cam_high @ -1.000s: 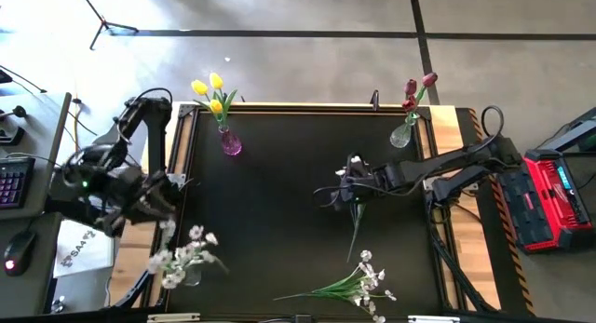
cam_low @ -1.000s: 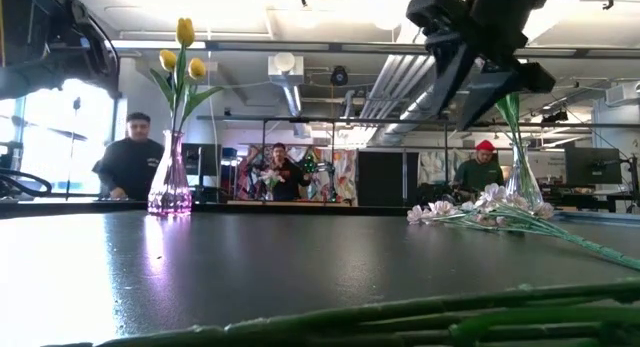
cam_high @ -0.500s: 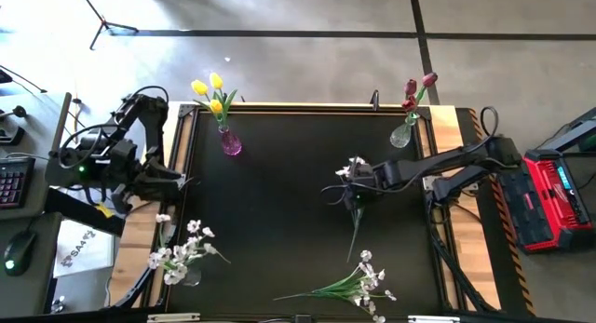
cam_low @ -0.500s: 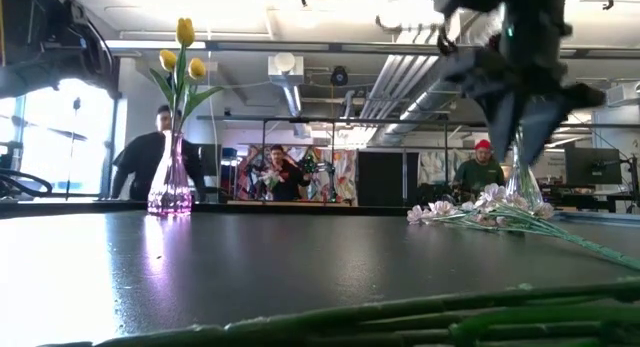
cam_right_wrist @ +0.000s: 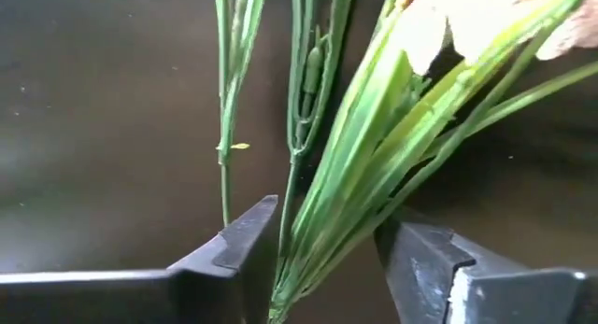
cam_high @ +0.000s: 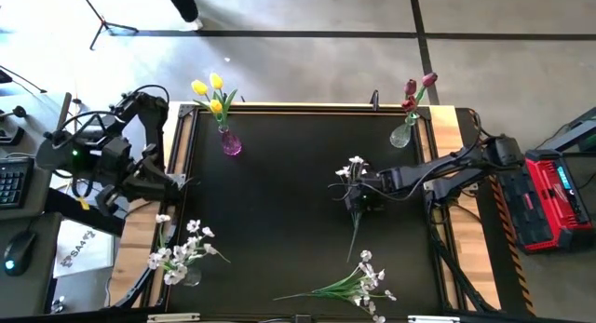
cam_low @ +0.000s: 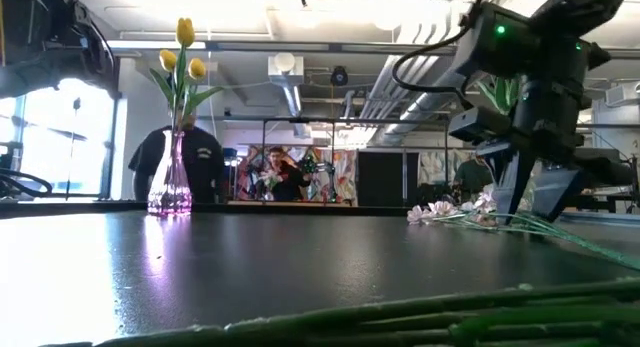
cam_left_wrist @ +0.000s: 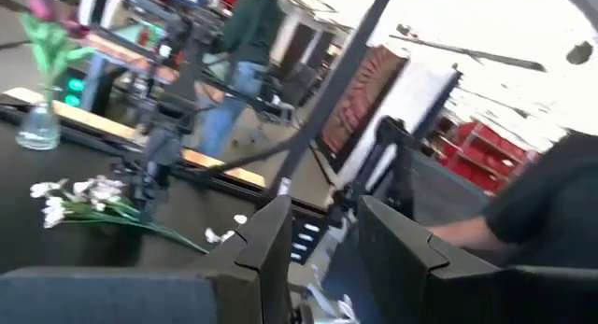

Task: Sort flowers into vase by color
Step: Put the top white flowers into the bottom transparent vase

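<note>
A spray of white blossoms (cam_high: 355,167) lies on the black table (cam_high: 279,202) right of centre. Its green stem (cam_high: 355,232) points toward the near edge. My right gripper (cam_high: 355,200) points down over it, open. Its fingers stand on either side of the stems and leaves (cam_right_wrist: 322,184), low by the tabletop (cam_low: 528,202). A second white spray (cam_high: 358,286) lies by the near edge. More white blossoms (cam_high: 182,253) stand in a clear vase at the near left. My left gripper (cam_high: 177,181) is at the table's left edge, raised and open, with nothing between its fingers (cam_left_wrist: 322,249).
Yellow tulips stand in a purple vase (cam_high: 229,142) at the far left. Dark red tulips stand in a clear vase (cam_high: 402,134) at the far right. The middle of the black table is bare. People move about in the room behind (cam_low: 190,162).
My right gripper has come down onto the white spray right of centre, tipping to point more steeply down, so its fingers now straddle the stems. My left arm has risen and drawn back toward the table's left edge, away from the white blossoms in their vase.
</note>
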Action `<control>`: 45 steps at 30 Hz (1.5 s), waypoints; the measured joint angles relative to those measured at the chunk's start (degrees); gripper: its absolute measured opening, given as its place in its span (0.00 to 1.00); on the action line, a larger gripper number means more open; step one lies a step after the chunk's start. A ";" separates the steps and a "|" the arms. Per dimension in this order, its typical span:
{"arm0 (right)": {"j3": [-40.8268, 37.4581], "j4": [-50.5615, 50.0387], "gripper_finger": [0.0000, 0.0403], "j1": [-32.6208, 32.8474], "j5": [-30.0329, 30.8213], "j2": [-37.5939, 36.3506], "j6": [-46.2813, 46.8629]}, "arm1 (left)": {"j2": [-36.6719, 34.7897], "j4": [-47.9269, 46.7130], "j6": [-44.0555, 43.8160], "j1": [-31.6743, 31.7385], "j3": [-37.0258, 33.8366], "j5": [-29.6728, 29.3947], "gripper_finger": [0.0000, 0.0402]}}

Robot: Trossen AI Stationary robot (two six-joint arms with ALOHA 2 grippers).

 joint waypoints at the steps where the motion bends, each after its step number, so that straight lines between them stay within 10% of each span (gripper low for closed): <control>1: -0.15 -0.10 0.39 0.04 0.02 0.00 -0.04 | 0.28 0.06 0.19 0.28 0.00 0.83 0.28; 11: 1.39 0.81 0.03 -1.25 -0.81 0.47 -8.49 | 6.67 7.27 2.90 11.84 -0.02 11.25 0.18; 20: 8.76 6.62 0.01 -2.00 1.37 0.46 -17.46 | 12.58 35.74 28.49 22.72 0.02 14.34 0.21; 33: 27.21 6.27 0.00 -4.44 5.27 0.43 -37.72 | 19.68 26.91 14.01 44.42 0.00 20.77 0.49; 45: 37.25 14.55 0.00 -5.05 5.47 0.32 -57.00 | 27.74 19.99 5.63 63.93 0.00 35.62 0.51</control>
